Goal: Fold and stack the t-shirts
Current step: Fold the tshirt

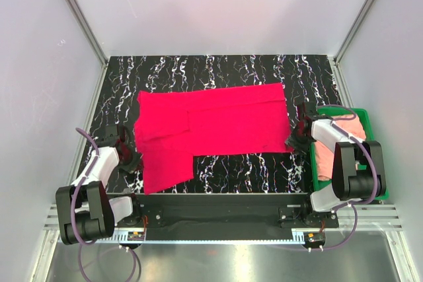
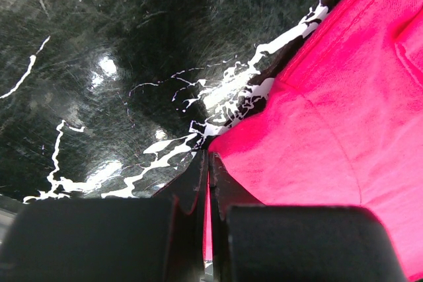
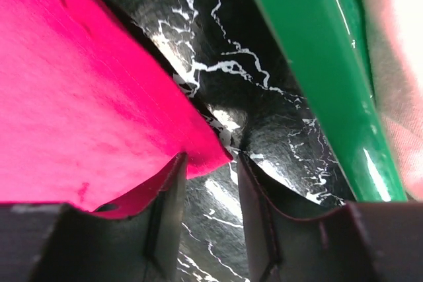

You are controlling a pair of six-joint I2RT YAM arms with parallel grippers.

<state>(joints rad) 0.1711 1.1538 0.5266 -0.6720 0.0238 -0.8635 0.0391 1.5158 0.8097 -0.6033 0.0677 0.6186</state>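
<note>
At the tabletop's (image 1: 244, 166) left edge, the left gripper (image 2: 209, 158) is clenched, with a sliver of the red shirt's (image 1: 211, 123) edge pinched between its jaws. Near the right edge, the right gripper (image 3: 208, 156) has its jaws parted; the shirt's near right corner lies in the gap, touching one finger. The red shirt spreads flat across the middle, one part reaching toward the near edge. The pink shirt (image 1: 322, 160) lies in the tray (image 1: 340, 110) at the near right corner.
</note>
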